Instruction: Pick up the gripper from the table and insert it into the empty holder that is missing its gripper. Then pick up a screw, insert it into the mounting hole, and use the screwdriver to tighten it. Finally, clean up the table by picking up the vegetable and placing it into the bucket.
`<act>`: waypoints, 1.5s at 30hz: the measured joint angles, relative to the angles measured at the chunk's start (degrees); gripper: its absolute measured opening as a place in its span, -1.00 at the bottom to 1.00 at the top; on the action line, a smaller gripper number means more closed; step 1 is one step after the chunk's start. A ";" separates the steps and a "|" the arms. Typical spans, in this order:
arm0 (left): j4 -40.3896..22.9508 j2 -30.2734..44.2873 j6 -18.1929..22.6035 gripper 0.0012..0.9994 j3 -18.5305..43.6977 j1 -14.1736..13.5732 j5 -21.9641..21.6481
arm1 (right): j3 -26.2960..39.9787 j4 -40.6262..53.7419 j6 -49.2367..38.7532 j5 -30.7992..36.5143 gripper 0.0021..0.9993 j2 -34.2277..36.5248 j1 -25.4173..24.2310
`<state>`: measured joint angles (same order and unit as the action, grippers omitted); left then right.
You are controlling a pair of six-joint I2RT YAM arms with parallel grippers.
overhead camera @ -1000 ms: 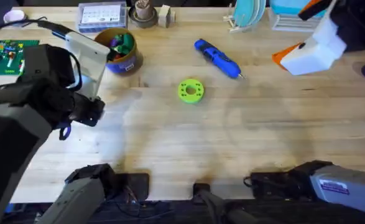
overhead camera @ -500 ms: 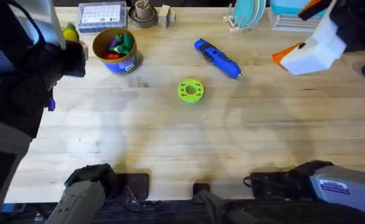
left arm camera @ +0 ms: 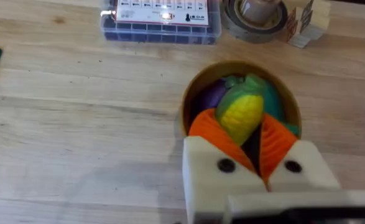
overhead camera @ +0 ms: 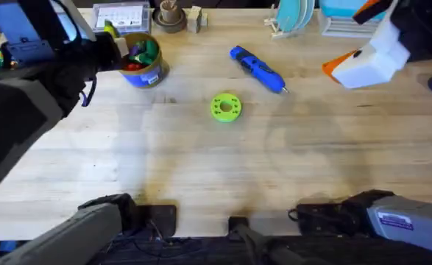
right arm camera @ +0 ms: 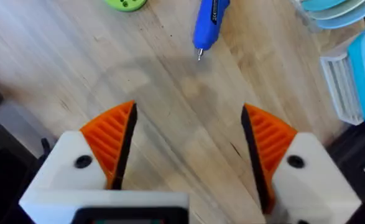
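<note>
My left gripper (left arm camera: 244,134) is shut on the vegetable (left arm camera: 239,112), a yellow-green toy piece held between its orange pads just above the bucket (left arm camera: 191,99). Overhead, the left gripper (overhead camera: 114,34) and vegetable (overhead camera: 110,29) hang at the far-left rim of the tan bucket (overhead camera: 154,68), which holds colourful toy pieces. The blue screwdriver (overhead camera: 257,69) lies on the table to the right of the bucket. My right gripper (right arm camera: 188,130) is open and holds nothing, raised at the far right (overhead camera: 341,68), with the screwdriver (right arm camera: 208,22) beyond it. The loose gripper piece, holder and screw are out of view.
A bright green ring disc (overhead camera: 226,107) lies mid-table. A clear parts box (left arm camera: 160,17), a tape roll (left arm camera: 257,14) and a small wooden cup (overhead camera: 169,12) stand behind the bucket. A dish rack with plates (overhead camera: 293,18) stands at the back right.
The left arm has swung from the table's left side toward the far edge, carrying the vegetable to the bucket's rim. The right arm has not moved.
</note>
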<state>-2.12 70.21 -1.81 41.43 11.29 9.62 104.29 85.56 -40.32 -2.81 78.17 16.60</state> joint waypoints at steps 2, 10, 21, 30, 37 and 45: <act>1.55 2.32 -0.81 -0.96 0.00 0.00 0.14 | 0.00 -0.01 0.00 -0.28 0.99 0.00 0.00; 5.43 5.92 -1.90 -0.92 0.00 0.00 0.45 | 0.00 -0.04 0.00 -1.55 0.99 0.00 0.00; 12.56 5.42 -2.59 0.99 -0.01 0.00 5.29 | 0.00 -0.04 -0.01 -1.56 0.99 0.00 0.00; 15.43 -4.08 -2.59 0.99 0.00 0.00 27.71 | 0.00 -0.04 0.00 -1.57 0.99 0.00 0.00; 15.14 -7.75 -2.61 0.99 0.00 0.00 50.48 | 0.00 -0.04 -0.02 -1.57 0.99 0.00 0.00; 13.77 -13.30 -6.41 0.99 0.00 0.00 59.99 | 0.00 -0.02 0.00 -1.57 0.99 0.00 0.00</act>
<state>11.65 56.91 -8.22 41.43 11.29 69.61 104.29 85.53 -40.32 -4.38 78.17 16.60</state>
